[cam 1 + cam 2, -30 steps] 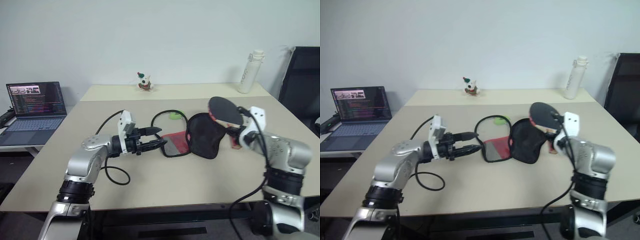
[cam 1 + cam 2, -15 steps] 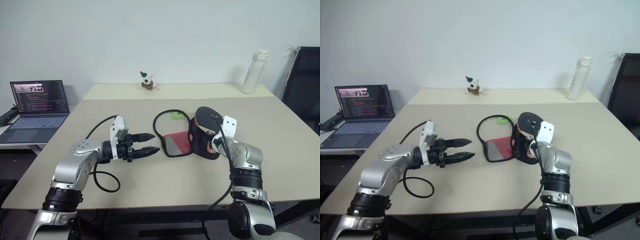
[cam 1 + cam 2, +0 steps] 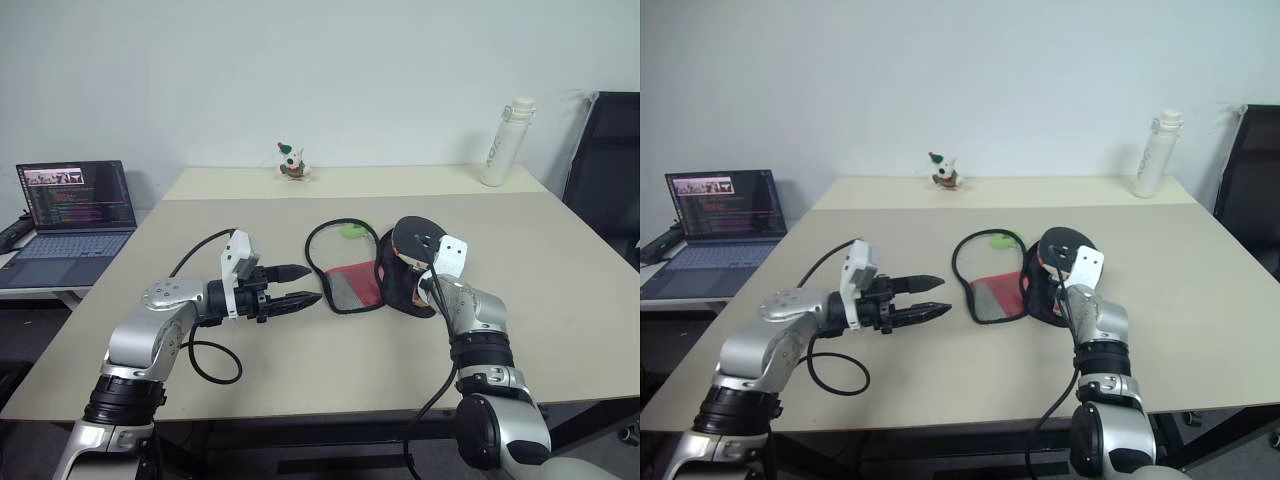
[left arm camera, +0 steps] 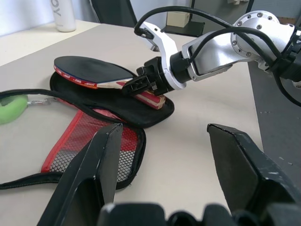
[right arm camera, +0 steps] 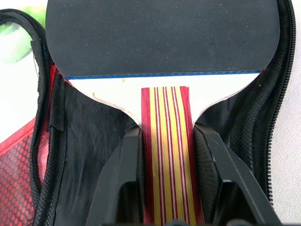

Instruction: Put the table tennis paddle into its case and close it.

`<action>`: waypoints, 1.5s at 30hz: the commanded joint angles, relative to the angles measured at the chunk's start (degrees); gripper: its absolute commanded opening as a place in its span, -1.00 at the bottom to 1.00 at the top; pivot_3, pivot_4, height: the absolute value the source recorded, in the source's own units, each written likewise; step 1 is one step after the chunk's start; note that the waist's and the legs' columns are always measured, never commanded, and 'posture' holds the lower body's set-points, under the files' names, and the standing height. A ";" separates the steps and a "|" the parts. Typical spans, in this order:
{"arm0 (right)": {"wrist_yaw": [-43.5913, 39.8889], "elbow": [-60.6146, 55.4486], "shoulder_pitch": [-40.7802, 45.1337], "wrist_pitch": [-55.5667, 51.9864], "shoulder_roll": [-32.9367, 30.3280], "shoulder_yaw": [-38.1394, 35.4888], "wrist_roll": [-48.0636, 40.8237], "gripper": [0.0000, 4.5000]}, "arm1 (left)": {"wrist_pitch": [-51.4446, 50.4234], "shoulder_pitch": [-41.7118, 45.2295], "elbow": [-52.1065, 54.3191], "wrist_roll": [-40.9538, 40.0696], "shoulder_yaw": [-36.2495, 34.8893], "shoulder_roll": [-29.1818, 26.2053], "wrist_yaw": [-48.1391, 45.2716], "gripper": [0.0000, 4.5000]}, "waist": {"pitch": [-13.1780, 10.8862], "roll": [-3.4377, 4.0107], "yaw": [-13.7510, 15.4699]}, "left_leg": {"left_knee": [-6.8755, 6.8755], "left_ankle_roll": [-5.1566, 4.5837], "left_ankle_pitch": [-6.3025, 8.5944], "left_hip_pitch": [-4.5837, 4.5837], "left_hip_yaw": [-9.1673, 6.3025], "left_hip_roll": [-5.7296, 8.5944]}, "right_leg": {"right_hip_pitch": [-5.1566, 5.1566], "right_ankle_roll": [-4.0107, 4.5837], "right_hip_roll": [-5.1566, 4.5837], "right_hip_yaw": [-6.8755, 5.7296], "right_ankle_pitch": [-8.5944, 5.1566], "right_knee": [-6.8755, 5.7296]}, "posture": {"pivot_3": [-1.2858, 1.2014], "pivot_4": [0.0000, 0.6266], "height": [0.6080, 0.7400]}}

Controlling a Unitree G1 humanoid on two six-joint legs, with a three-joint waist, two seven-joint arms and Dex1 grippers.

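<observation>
paddle over open case, laptop far left

one paddle, one case, one bottle, one laptop, one figurine

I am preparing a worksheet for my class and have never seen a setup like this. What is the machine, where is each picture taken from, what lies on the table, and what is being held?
This is a humanoid robot with two arms, each ending in a two-fingered end effector. Two pictures come from cameras in its head, looking down over its arms. The other two come from cameras on its wrists, looking along the fingers.

On the table lies an unzipped case, black and red with a mesh side. A green tag sits at its far edge. Farther back stand a small figurine and a white bottle. A laptop sits on a side desk.

The right end effector grips the table tennis paddle by its striped handle, with the black head over the open case. The left end effector is open, holds nothing, and is apart from the case.
</observation>
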State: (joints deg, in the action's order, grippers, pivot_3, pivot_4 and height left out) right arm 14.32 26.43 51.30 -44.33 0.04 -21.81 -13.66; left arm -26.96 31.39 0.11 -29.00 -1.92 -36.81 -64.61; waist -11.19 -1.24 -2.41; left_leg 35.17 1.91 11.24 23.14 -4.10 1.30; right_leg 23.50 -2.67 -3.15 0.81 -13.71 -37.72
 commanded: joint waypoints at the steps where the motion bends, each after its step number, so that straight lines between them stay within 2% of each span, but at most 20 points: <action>1: 0.34 -4.72 -0.40 -1.03 0.61 1.35 -0.70 -0.52 | 0.34 0.48 1.96 -0.77 -0.89 -0.40 -0.06 0.40 | 0.00 0.00 -0.01 | -0.02 0.00 0.00 0.00 0.00 0.00 | 0.00 0.01 0.00 0.00 0.00 0.01 | 0.03 -0.52 1.00; 8: 1.20 -10.06 -3.30 -3.86 2.87 3.31 -0.72 -0.52 | 0.46 0.52 1.87 -0.73 -0.86 -0.25 0.05 0.40 | 0.00 0.00 -0.33 | -0.13 0.00 0.00 -0.03 -0.02 -0.01 | 0.03 0.10 0.02 -0.03 -0.06 0.01 | 0.03 -0.52 1.00; 9: 0.96 -10.55 -3.59 -4.32 3.07 3.63 -0.82 -0.20 | 0.48 0.54 1.83 -0.71 -0.85 -0.24 0.07 0.40 | 0.00 0.00 -0.43 | -0.13 0.00 0.00 -0.03 -0.02 -0.01 | 0.03 0.11 0.03 -0.03 -0.06 0.01 | 0.03 -0.52 1.00; 11: 0.89 -10.69 -3.89 -4.50 3.10 4.11 -0.47 0.03 | 0.54 0.60 1.70 -0.63 -0.81 -0.20 0.09 0.40 | 0.00 0.00 -0.54 | -0.14 0.00 0.00 -0.04 -0.03 -0.01 | 0.03 0.11 0.04 -0.03 -0.07 0.00 | 0.03 -0.52 1.00; 16: 0.71 -10.79 -3.36 -3.57 3.34 3.58 -1.30 0.80 | 1.19 1.22 0.67 0.31 -0.70 0.30 1.23 0.40 | 0.00 0.00 -0.73 | -0.14 0.00 0.00 -0.07 -0.02 -0.01 | 0.01 0.08 0.04 -0.02 -0.08 -0.01 | 0.03 -0.52 1.00; 18: 0.14 -11.31 -3.25 -3.48 3.27 3.92 -1.67 0.99 | 1.29 1.38 0.37 0.47 -0.70 0.44 1.54 0.40 | 0.00 0.00 -0.73 | -0.14 0.00 0.00 -0.07 -0.02 -0.01 | 0.01 0.07 0.04 -0.02 -0.09 -0.01 | 0.03 -0.52 1.00; 20: -2.16 -14.22 -3.47 -4.27 2.34 5.67 -1.99 0.99 | 1.69 1.62 -0.31 1.12 -0.82 0.68 2.50 0.40 | 0.00 0.00 -0.73 | -0.14 0.00 0.00 -0.07 -0.02 -0.01 | 0.01 0.07 0.03 -0.02 -0.09 -0.01 | 0.03 -0.52 1.00; 22: -9.06 -21.34 -4.81 -7.97 -0.83 10.09 -3.76 0.99 | 3.03 2.14 -2.12 2.89 -0.98 1.10 4.42 0.40 | -0.01 0.02 -0.64 | -0.14 0.00 0.00 -0.06 -0.02 -0.01 | 0.02 0.06 0.03 -0.02 -0.10 0.00 | 0.03 -0.52 1.00; 25: -17.71 -31.19 -8.47 -13.00 -8.11 15.06 -6.02 0.99 | 5.28 3.10 -5.04 6.21 -0.48 1.45 7.43 0.40 | 0.00 0.00 -0.57 | -0.15 0.00 0.00 -0.04 -0.04 -0.02 | 0.02 -0.12 0.03 -0.03 -0.20 0.03 | 0.03 -0.52 1.00; 30: -32.50 -45.01 -14.16 -20.49 -21.66 16.08 -14.85 0.99 | 10.12 6.76 -13.85 12.09 0.31 3.10 12.78 0.40 | 0.00 -0.04 0.12 | -0.16 0.00 0.01 -0.05 -0.09 0.00 | -0.04 -0.13 0.03 -0.13 -0.21 0.10 | 0.03 -0.52 1.00; 33: -39.12 -49.88 -15.75 -22.62 -27.59 16.09 -19.50 1.00 | 11.52 9.37 -19.61 13.92 0.46 4.17 14.01 0.14 | -0.01 -0.05 0.11 | -0.15 0.00 0.00 -0.04 -0.07 0.01 | -0.03 -0.14 0.03 -0.12 -0.21 0.10 | 0.03 -0.52 1.00; 37: -44.27 -52.81 -17.58 -22.16 -33.11 16.37 -21.67 1.00 | 14.26 12.95 -27.59 16.64 1.50 5.67 14.62 -0.47 | -0.03 -0.11 0.25 | -0.15 0.01 0.01 -0.05 -0.11 0.03 | -0.05 -0.14 0.08 -0.20 -0.21 0.11 | 0.03 -0.52 1.00; 40: -45.12 -52.83 -18.49 -20.98 -35.39 16.71 -21.05 1.00 | 17.02 15.85 -34.81 19.81 3.03 6.65 15.85 -0.97 | -0.04 -0.13 0.36 | -0.15 0.01 0.01 -0.04 -0.08 0.06 | -0.05 -0.15 0.08 -0.19 -0.21 0.16 | 0.03 -0.52 1.00; 45: -44.09 -52.25 -18.66 -20.19 -35.65 16.22 -20.64 1.00 | 20.82 19.94 -45.55 24.47 4.72 8.84 19.85 -0.99 | -0.14 -0.30 0.55 | -0.15 0.01 0.01 -0.01 -0.10 0.06 | -0.05 -0.16 0.06 -0.20 -0.20 0.17 | 0.03 -0.52 1.00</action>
State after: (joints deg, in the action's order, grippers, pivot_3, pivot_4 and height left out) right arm -29.89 -24.62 32.20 -65.91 -35.14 -4.92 -34.52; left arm -8.45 49.13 -43.53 -5.97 2.56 -28.13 -46.14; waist -11.33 -1.54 -1.86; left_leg 35.02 1.92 11.25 23.13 -4.20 1.37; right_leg 23.45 -2.83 -3.10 0.60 -13.91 -37.54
